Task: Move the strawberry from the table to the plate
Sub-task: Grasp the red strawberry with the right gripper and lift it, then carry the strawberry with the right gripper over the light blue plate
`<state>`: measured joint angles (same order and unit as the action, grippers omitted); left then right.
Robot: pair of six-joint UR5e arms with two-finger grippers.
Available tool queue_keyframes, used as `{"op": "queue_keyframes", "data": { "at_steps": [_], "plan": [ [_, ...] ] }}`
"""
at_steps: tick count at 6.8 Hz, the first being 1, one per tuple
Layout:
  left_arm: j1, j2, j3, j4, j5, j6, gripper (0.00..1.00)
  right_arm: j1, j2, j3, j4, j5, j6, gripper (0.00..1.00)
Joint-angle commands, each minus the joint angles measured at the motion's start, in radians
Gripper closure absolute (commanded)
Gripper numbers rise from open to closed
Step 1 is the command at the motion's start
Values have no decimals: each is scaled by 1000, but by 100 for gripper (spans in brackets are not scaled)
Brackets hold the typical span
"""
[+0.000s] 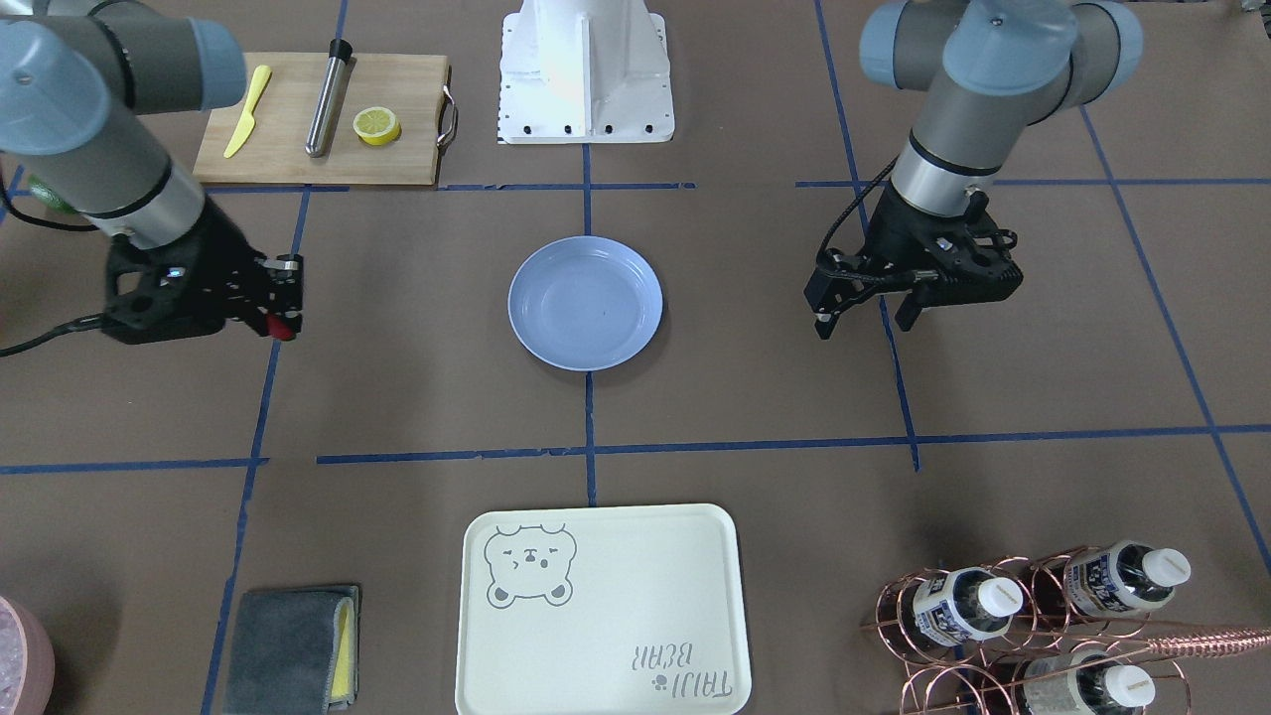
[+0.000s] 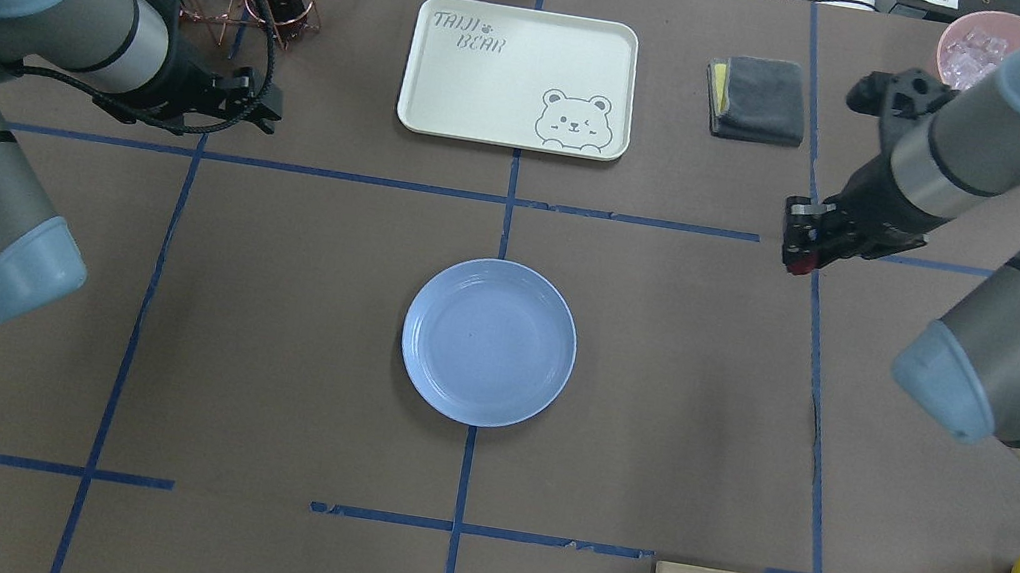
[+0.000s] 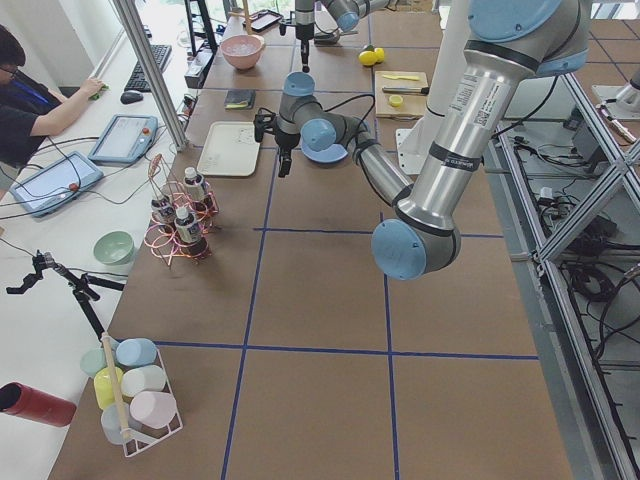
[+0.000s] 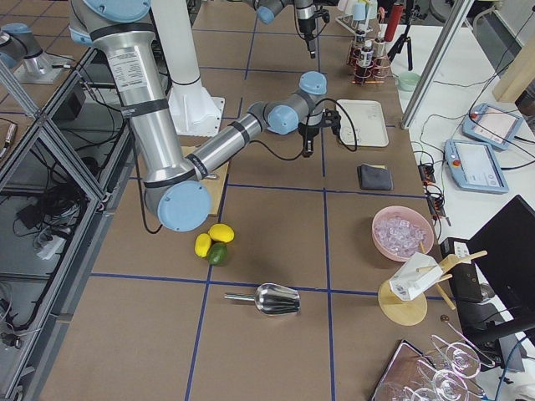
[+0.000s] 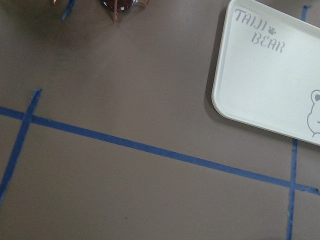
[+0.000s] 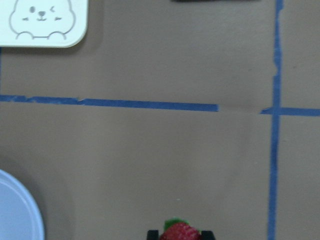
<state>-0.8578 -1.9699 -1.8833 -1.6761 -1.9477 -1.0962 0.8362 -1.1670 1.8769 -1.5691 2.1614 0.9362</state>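
Spanning every view, the table (image 2: 283,313) is brown paper ruled by blue tape, and the strawberry is no longer on it, so the pick looks done and the carry is the step in hand. The cream tray (image 2: 414,60) lies at the far side of the table from the robot, beyond the plate (image 2: 488,342), which sits bare at the centre on a single tape line. The right gripper (image 2: 797,257) hangs above the table well to the right of the plate and somewhat farther from the robot, near a tape crossing. Its fingers are closed on the strawberry (image 6: 179,232), whose red body and green cap show between them in the right wrist view, with the plate's pale-blue rim just visible at that view's lower left corner. The left gripper (image 1: 864,316) hangs over bare paper on the other side of the plate, its fingers spread and holding nothing. The next move, as a judgement, calls for the right arm to travel left and a little nearer until the berry is above the plate's middle, then descend and release low so the berry does not roll over the shallow rim. The only writing that can be read is "TAIJI BEAR" on the tray, beside a paw mark and a bear drawing. The labels on the bottles (image 1: 958,604) in the copper wire rack are too small to read.
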Motion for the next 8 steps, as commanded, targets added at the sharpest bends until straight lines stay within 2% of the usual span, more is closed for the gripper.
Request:
{"op": "queue_keyframes", "data": {
  "at_steps": [1,2,3,4,5,8],
  "plan": [
    [-113,41,0,68,-42,243,0,-157,149,-56,-9,-93,169,100],
    [-168,78,0,68,-45,347,0,-227,217,-126,-9,-142,196,100],
    [-206,98,7,75,-45,423,0,-286,284,-215,-6,-232,203,100],
    [-242,124,10,75,-63,493,0,-327,317,-263,-3,-241,217,100],
    [-268,138,12,73,-86,540,0,-354,323,-272,-3,-258,220,100],
    [-277,141,20,72,-88,552,0,-382,403,-364,-3,-276,220,100]
  ]
}}
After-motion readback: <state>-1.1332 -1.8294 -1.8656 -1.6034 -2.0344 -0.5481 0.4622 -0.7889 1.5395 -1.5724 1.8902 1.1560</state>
